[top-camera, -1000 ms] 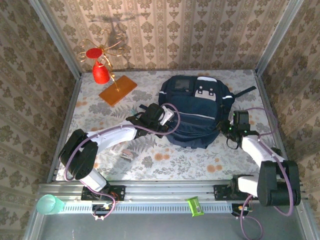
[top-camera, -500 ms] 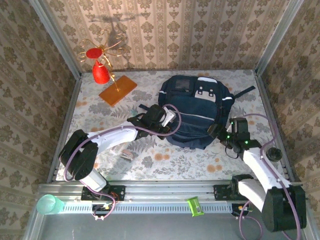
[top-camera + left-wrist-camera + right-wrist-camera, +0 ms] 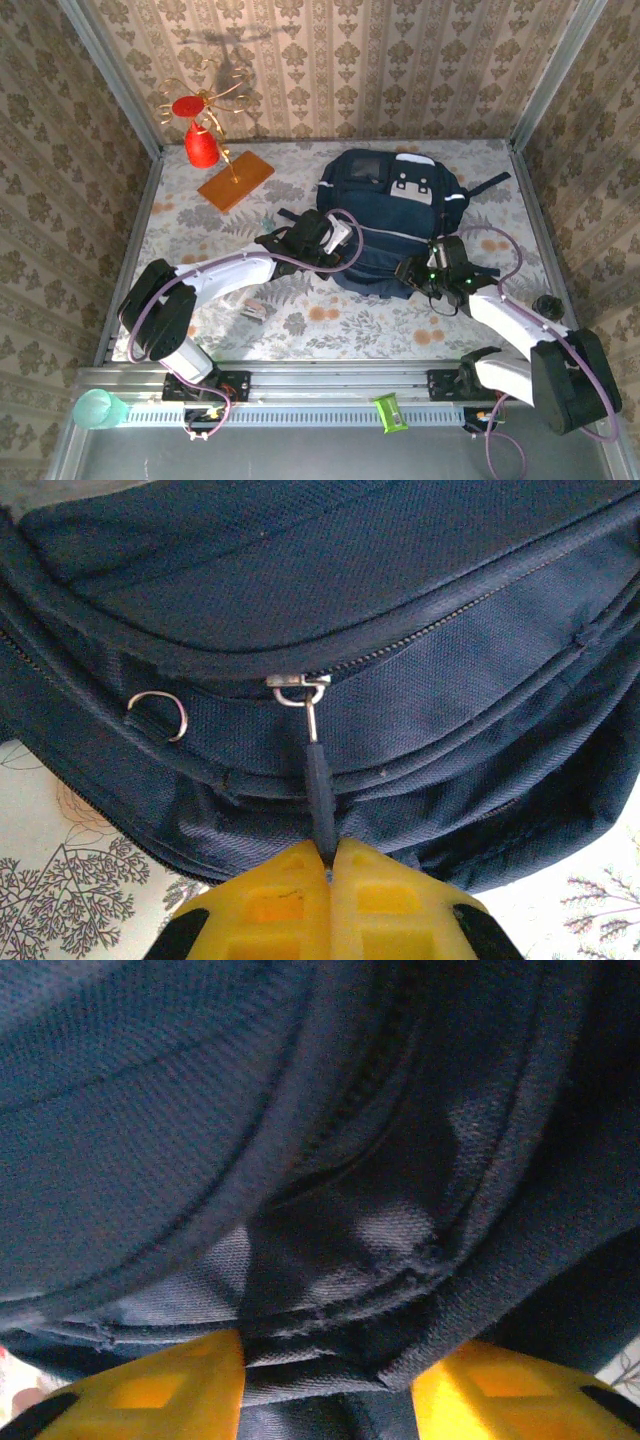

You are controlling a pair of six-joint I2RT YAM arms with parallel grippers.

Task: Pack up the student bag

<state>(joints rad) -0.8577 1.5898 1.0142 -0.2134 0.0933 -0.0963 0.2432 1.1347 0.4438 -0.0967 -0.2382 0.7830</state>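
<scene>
Yellow fingers of the left hand point(image 3: 328, 858) are clenched on the dark zip pull point(image 3: 318, 780) of the student bag point(image 3: 395, 215), at the bag's left side. The right hand point(image 3: 328, 1385) sits at the bag's near right corner, its fingers partly apart with a bunched fold of navy fabric between them — closing on the bag itself. The bag lies flat on the table point(image 3: 330, 320), toward the far right corner, just beyond both hands.
</scene>
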